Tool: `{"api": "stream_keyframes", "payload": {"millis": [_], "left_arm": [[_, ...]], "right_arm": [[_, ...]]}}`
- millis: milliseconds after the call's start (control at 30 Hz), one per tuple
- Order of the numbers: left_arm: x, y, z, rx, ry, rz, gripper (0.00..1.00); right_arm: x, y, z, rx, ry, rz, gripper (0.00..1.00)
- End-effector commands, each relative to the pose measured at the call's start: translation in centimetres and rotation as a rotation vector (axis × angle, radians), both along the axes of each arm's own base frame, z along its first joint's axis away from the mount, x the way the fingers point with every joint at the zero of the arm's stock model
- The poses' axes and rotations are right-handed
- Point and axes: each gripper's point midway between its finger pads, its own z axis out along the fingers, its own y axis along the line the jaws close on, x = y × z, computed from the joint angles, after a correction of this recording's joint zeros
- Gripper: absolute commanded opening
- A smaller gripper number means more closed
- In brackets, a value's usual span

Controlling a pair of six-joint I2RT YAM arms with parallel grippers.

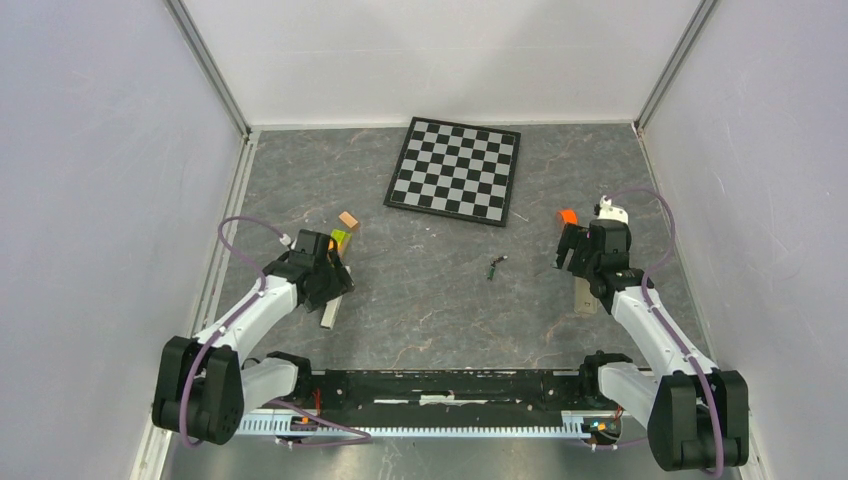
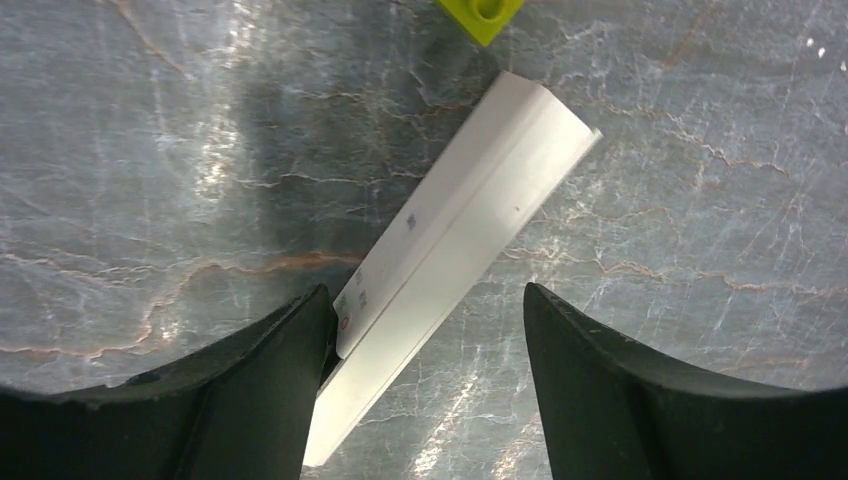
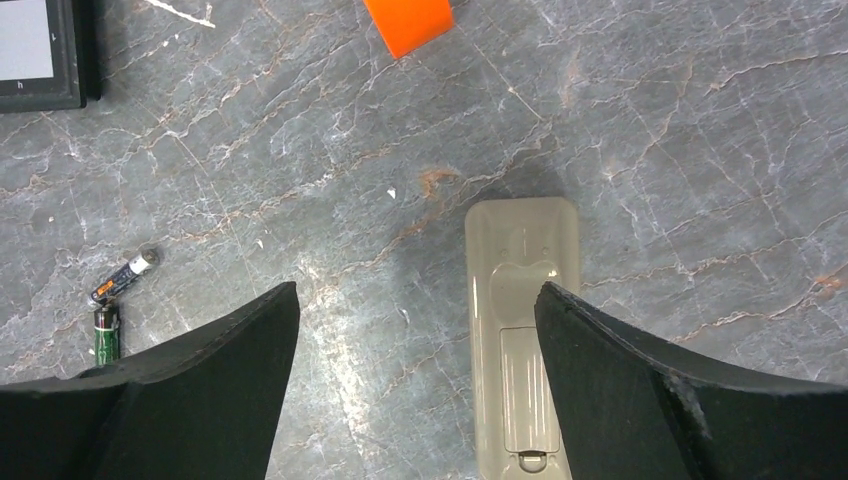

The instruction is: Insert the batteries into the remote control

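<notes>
Right wrist view: remote control lies back-up between the open right jaws, long axis along their reach; batteries rest well left of it, right arm nearer; left jaws open too

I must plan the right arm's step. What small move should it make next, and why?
Probably lower the open right claw around the remote: it lies back up just below the claw, its cover seemingly shut, and the batteries lie loose to one side.
</notes>
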Motion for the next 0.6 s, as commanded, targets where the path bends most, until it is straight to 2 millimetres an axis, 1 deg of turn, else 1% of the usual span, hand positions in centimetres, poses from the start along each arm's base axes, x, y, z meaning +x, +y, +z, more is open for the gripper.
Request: {"api": "stream_keyframes", "payload": {"millis": [0,67,200,300,433,500,533,567], "left_arm": [[1.4,-1.1,0.2,-0.002,-0.071,-0.01,0.74],[1.6,-1.6,0.3,0.01,-0.091,-0.043,0.68],[1.6,-1.8,0.1,0.053,-0.091,-0.078,0.58],[1.3,-1.9,-0.5,0.088,-0.07,-0.103,0.48],[1.3,-2.6,-0.9,0.123,-0.048,-0.142,0.3],[1.8,-4.0,0.0,0.116,-0.072,-0.205,0.17],[2.1,-4.8,0.6,0.102,-0.094,-0.241,0.12],[2.4,-6.1,1.4,0.066,-0.12,-0.293,0.09]], "right_arm": [[1.1,0.7,2.1,0.034,-0.055,0.02,0.91],[1.2,1.2,2.4,0.048,-0.063,0.055,0.9],[1.4,2.6,3.3,0.081,-0.094,0.135,0.9],[1.4,4.2,4.1,0.135,-0.108,0.214,0.9],[1.3,5.9,4.9,0.198,-0.129,0.287,0.89],[1.1,7.5,5.5,0.252,-0.151,0.373,0.89],[0.9,8.8,6.0,0.292,-0.168,0.438,0.89],[0.6,9.9,6.5,0.33,-0.194,0.496,0.89]]}}
